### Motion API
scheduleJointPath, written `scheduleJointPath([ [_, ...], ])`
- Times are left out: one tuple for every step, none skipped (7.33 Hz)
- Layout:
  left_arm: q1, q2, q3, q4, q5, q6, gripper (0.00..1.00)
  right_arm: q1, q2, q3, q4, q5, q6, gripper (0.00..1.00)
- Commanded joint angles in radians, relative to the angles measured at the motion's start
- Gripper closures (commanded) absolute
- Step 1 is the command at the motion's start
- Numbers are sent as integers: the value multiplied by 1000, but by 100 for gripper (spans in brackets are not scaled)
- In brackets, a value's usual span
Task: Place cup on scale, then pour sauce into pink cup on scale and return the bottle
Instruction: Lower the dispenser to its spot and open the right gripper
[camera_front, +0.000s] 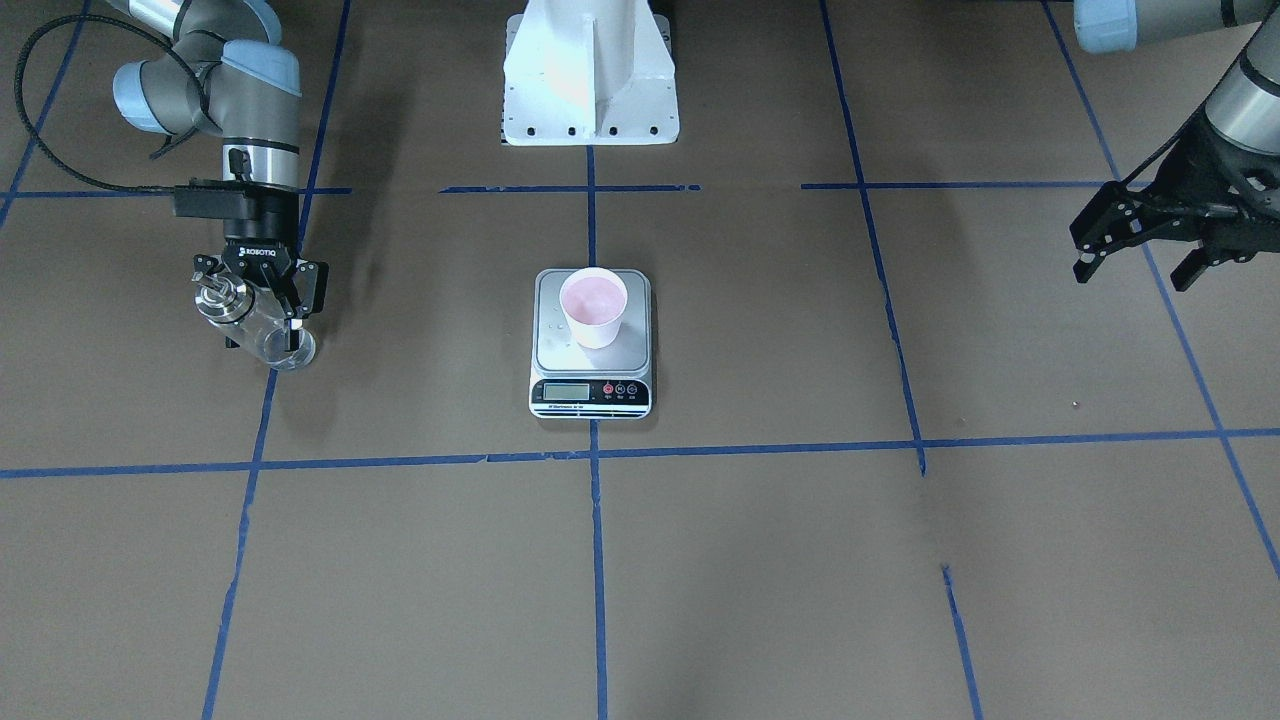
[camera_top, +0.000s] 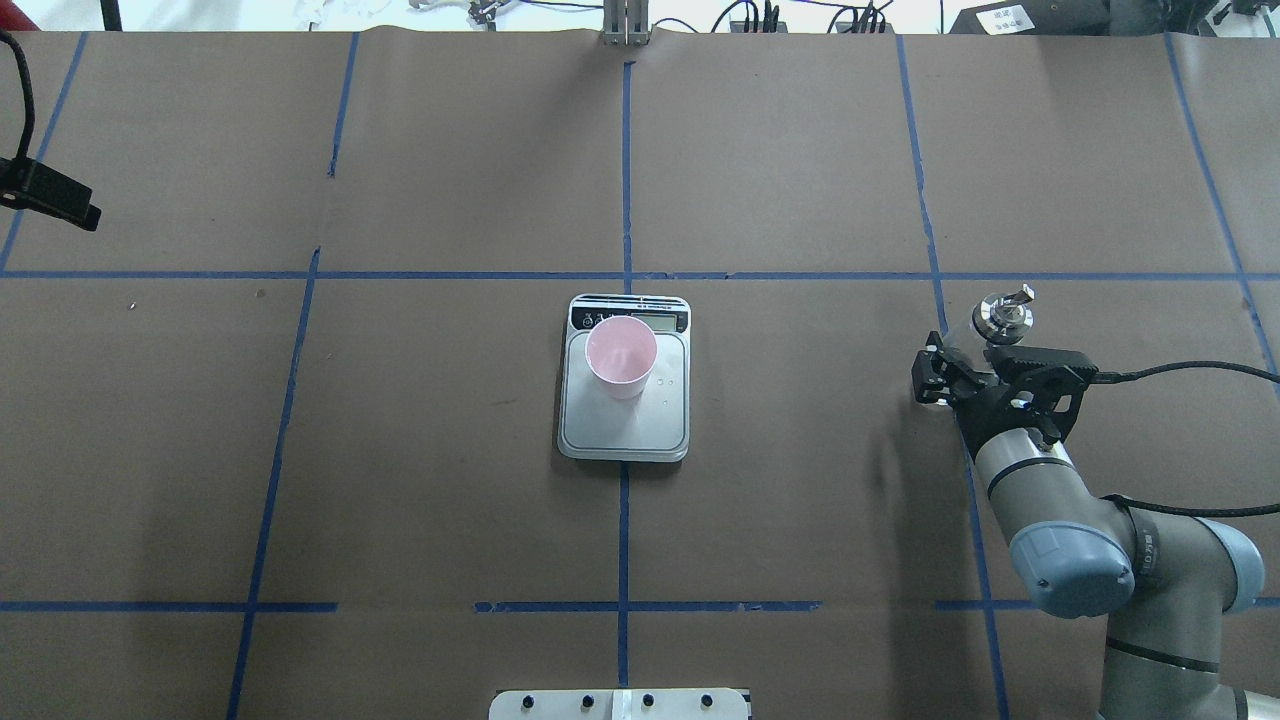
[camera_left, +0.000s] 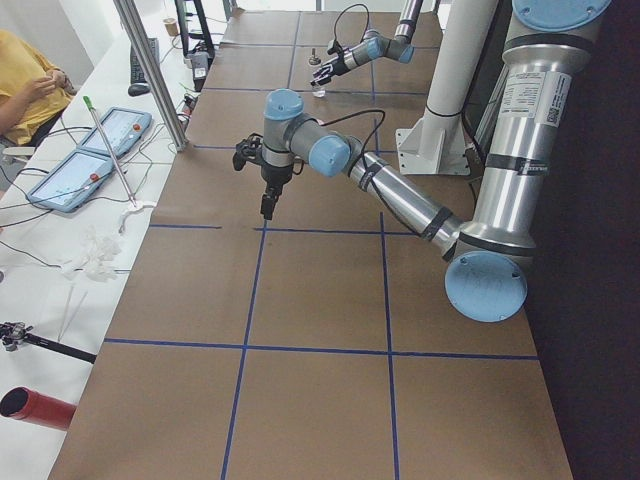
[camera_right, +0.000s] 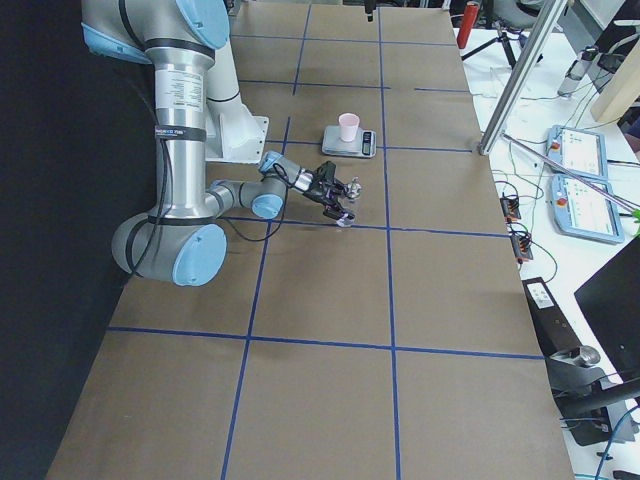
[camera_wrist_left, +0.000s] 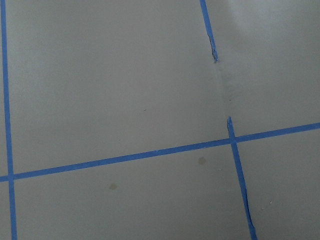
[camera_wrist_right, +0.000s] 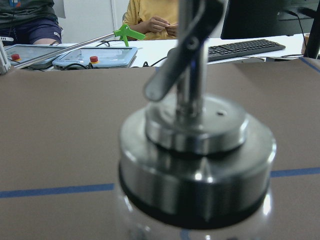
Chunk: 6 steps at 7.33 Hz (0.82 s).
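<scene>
The pink cup (camera_front: 593, 305) stands upright on the silver platform of the scale (camera_front: 590, 395), toward its display end; it also shows in the overhead view (camera_top: 621, 355). My right gripper (camera_front: 265, 330) is shut on the clear glass bottle (camera_front: 262, 335), upright and low over the table, far to the scale's side. The bottle's silver cap and spout (camera_top: 1003, 315) fill the right wrist view (camera_wrist_right: 195, 150). The sauce cannot be made out. My left gripper (camera_front: 1135, 265) is open and empty, raised at the opposite side of the table. The left wrist view shows only taped table.
Nothing lies on the scale platform beside the cup. The white robot pedestal (camera_front: 590, 80) stands behind the scale. Blue tape lines grid the brown table. Tablets and cables lie on a side bench (camera_right: 580, 160) past the table edge.
</scene>
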<state>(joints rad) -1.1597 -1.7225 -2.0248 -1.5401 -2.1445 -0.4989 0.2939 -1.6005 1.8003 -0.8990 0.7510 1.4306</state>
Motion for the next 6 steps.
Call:
scheduleJointPath([
  [0,0,0,0,0,-1,0,-2,8,-33,0,-31,-2,1],
  [0,0,0,0,0,0,0,-4,11,-44,3,-35,-2,0],
  [0,0,-3,0,0,-1,0,-2,11,-36,6,-36,-2,0],
  [0,0,-6,0,0,-13,0,-2,11,-33,8,-54,-2,0],
  [0,0,-8,0,0,-15,0,-7,5,-32,9,-74,-1,0],
  [0,0,-8,0,0,-15,0,-19,-7,-26,11,-82,1,0],
])
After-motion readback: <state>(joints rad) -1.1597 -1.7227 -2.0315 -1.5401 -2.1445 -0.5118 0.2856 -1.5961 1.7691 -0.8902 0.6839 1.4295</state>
